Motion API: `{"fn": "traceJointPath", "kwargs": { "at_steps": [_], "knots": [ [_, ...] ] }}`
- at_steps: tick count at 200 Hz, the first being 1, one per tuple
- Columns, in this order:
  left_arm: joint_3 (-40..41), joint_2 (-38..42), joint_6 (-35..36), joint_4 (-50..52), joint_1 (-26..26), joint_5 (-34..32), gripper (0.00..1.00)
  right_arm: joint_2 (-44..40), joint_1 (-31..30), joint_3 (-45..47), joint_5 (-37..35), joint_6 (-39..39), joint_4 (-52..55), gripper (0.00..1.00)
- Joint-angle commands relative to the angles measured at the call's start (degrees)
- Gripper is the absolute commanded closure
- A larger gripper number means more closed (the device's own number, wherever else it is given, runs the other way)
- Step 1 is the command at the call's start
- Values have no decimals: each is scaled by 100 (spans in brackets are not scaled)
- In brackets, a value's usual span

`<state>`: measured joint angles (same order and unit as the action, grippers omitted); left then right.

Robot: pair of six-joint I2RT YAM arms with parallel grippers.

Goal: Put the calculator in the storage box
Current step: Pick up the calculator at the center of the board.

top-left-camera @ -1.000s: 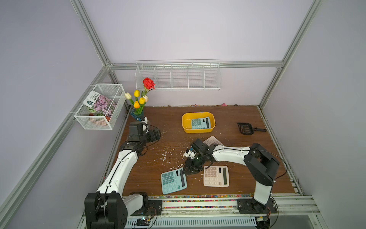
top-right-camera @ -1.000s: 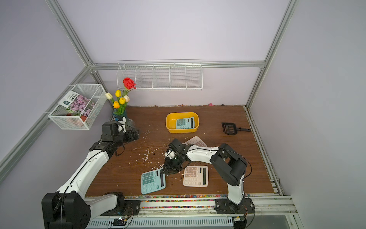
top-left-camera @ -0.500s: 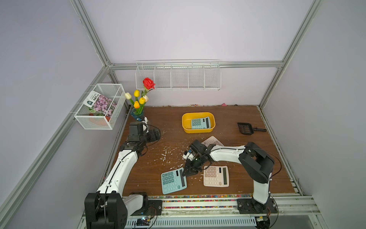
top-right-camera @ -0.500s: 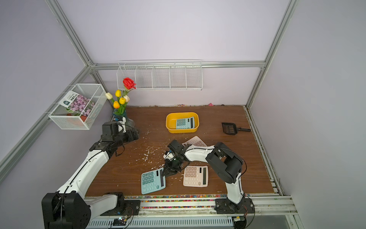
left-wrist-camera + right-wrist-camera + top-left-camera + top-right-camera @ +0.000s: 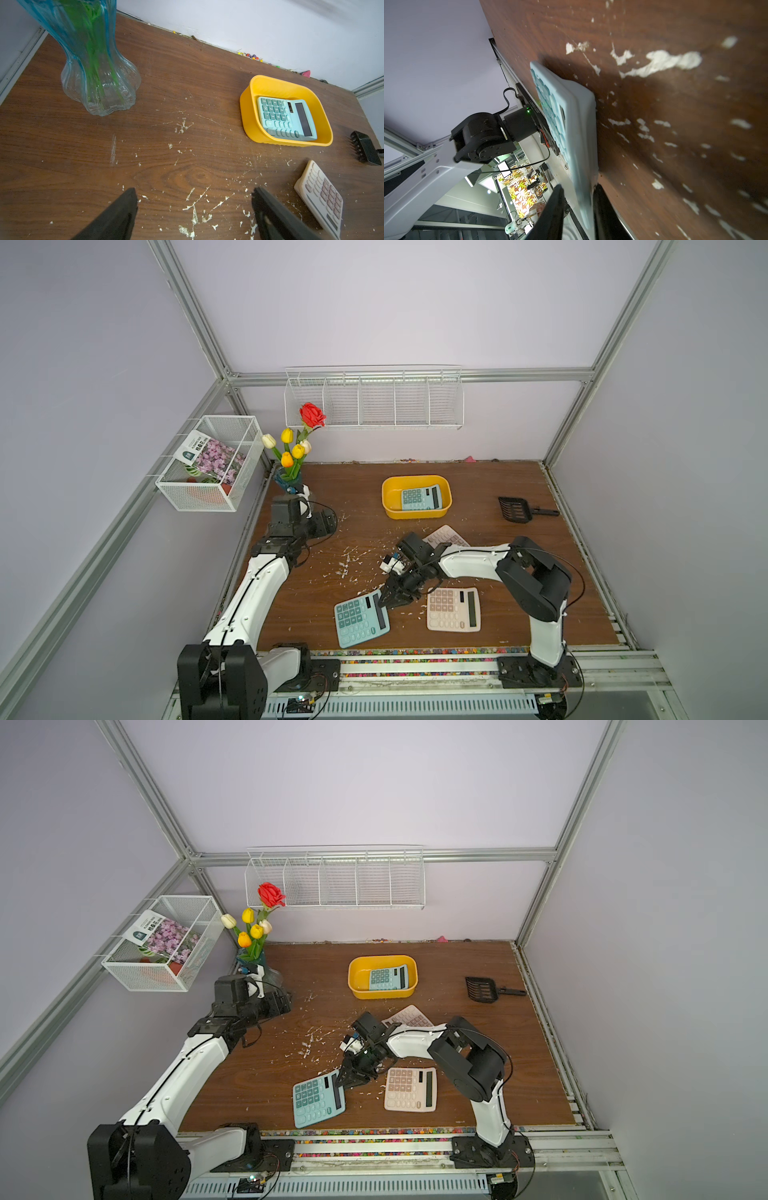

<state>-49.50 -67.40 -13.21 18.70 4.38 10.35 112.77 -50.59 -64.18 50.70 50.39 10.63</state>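
Scraps [image 5: 347, 568] litter the table [image 5: 498, 477] between front teal calculator [image 5: 359, 620] and storage box [image 5: 415, 513]

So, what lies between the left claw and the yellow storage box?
Only tabletop with white flecks before the storage box, as the left wrist view shows.

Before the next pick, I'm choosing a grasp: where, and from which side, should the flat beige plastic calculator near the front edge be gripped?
Probably its display-end edge, coming low from the robot's right. The beige calculator lies flat, face up on the wooden table, so only an edge can be pinched; that one has bare wood beside it.
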Motion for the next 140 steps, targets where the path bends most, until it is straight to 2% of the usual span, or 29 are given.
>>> {"fn": "traceJointPath", "kwargs": {
  "at_steps": [1,32,92,116,140],
  "knots": [
    [42,-14,17,-13,-34,3,10,91,11,29,136,6,-50,70],
    [52,3,12,-11,-34,2,10,151,7,-25,166,-36,16,71],
    [39,-11,18,-15,-34,-9,10,82,46,-112,18,-269,356,91],
    [45,-27,18,-15,-34,-8,10,-169,246,-121,-244,-440,640,97],
    [40,-20,17,-20,-34,-2,10,-563,605,-282,-484,-987,1456,100]
  ]
}}
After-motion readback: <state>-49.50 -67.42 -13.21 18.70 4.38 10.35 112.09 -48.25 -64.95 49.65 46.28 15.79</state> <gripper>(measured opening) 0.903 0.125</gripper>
